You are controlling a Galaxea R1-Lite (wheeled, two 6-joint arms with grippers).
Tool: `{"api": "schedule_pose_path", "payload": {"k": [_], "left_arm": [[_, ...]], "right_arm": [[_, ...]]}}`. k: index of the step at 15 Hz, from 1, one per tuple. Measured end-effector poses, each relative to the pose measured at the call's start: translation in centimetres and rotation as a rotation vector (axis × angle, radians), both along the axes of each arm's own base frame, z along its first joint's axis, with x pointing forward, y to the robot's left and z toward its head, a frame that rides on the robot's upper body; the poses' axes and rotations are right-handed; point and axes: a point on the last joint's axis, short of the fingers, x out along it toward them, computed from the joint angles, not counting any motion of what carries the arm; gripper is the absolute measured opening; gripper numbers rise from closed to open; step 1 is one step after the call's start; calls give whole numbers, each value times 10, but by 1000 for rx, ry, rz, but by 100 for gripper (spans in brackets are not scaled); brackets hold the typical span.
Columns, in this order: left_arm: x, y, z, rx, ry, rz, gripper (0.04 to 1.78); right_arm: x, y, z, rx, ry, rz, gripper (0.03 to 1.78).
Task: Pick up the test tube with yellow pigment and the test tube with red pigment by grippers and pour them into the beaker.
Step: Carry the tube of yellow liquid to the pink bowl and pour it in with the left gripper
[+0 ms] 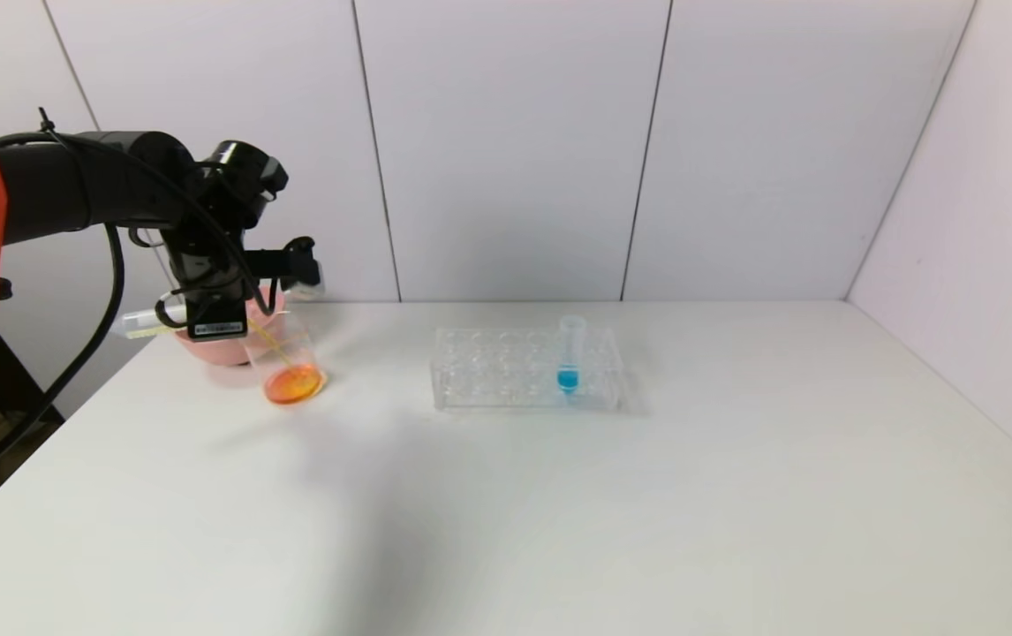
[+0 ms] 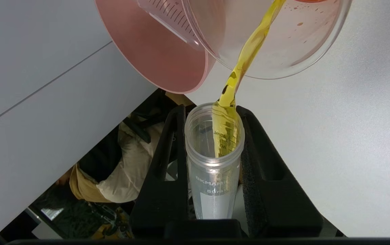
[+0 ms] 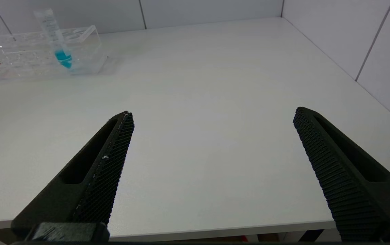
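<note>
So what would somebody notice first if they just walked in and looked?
Probably the bright yellow stream running from the test tube with yellow pigment, gripped by the left end effector, into the beaker by the pink bowl at the table's far left, where orange liquid pools. Next, the blue-tipped tube standing alone in the clear rack mid-table.

Yellow stream (image 2: 249,54) into orange-pooled clear beaker (image 1: 290,358) — pink bowl (image 2: 154,51), black hand (image 2: 212,112).
</note>
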Motion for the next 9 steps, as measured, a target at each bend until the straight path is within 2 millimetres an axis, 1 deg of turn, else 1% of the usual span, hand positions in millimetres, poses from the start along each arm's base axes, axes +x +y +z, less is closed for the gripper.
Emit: {"api": "schedule_pose_path", "payload": {"k": [2,6,9], "left_arm": [[0,-3,0,6,1,-5,45],[-2,-16,1,36,-6,-19,45],[-3,-18,2,62,-8,-7,45]], "right_arm": [[0,0,0,0,0,1,171],[0,0,0,0,0,0,171],[0,0,0,0,0,0,171]]}}
